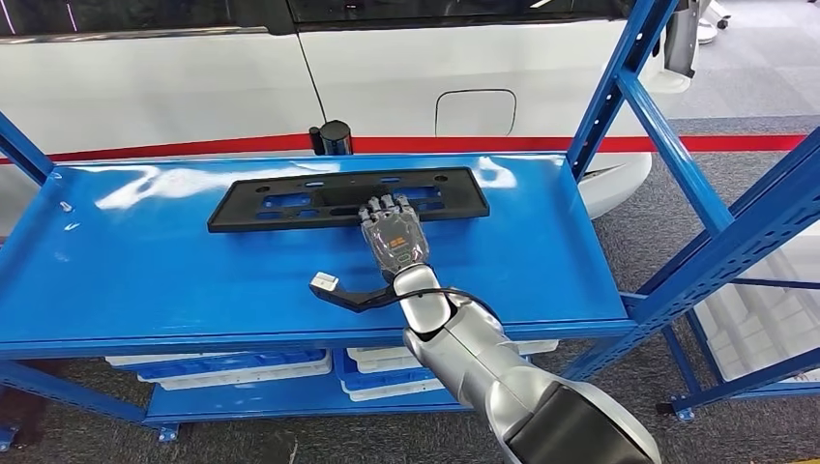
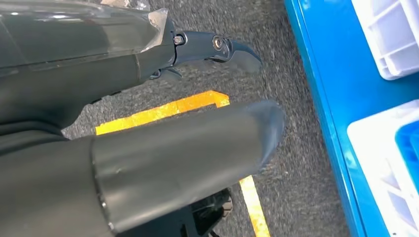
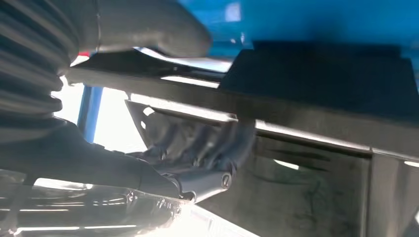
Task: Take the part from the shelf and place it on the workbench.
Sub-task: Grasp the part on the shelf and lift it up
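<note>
The part (image 1: 348, 200) is tilted on the shelf (image 1: 145, 261), near edge raised, long axis running 9 to 3 o'clock. My right hand (image 1: 394, 232) has its near edge between thumb and fingers; grip unconfirmed.

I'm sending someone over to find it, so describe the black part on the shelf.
Look at the blue shelf beside the white vehicle. On its top level is a long, flat black plate with cut-out slots, the robot's right hand reaching around its near edge. It is the shelf top's largest item.

No readable text, labels, brands, numbers or signs in any view.
</note>
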